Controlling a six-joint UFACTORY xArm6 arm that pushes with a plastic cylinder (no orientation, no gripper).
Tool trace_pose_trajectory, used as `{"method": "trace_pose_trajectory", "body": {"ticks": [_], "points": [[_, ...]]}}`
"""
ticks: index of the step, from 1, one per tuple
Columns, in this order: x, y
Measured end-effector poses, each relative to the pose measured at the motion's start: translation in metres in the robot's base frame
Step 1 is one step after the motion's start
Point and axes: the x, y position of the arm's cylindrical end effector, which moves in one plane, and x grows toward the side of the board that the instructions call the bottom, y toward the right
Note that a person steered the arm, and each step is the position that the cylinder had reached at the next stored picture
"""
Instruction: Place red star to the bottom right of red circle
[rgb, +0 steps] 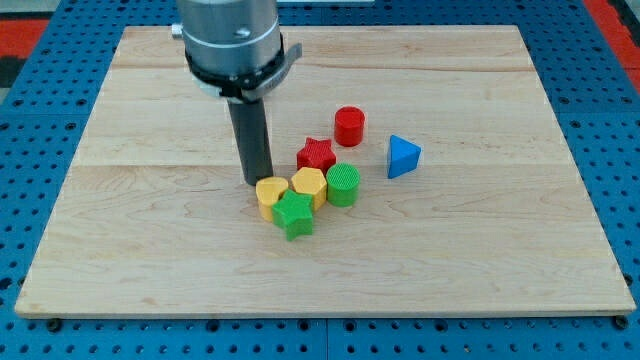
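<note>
The red star (316, 154) lies near the board's middle, just below and left of the red circle (349, 126), which is a short cylinder. My tip (257, 181) rests on the board to the left of the red star, about a block's width away, and just above the yellow block (270, 191). The rod rises straight up to the arm's grey head (228, 35) at the view's top.
A yellow hexagon (309, 185), a green circle (343, 184) and a green star (294, 215) cluster right below the red star. A blue triangle (402, 156) sits to the right. The wooden board (150, 230) lies on a blue pegboard table.
</note>
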Motion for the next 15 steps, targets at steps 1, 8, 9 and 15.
{"method": "trace_pose_trajectory", "body": {"ticks": [1, 8, 9, 15], "points": [[-0.019, -0.009], [-0.017, -0.011], [-0.017, 0.017], [-0.053, 0.133]]}}
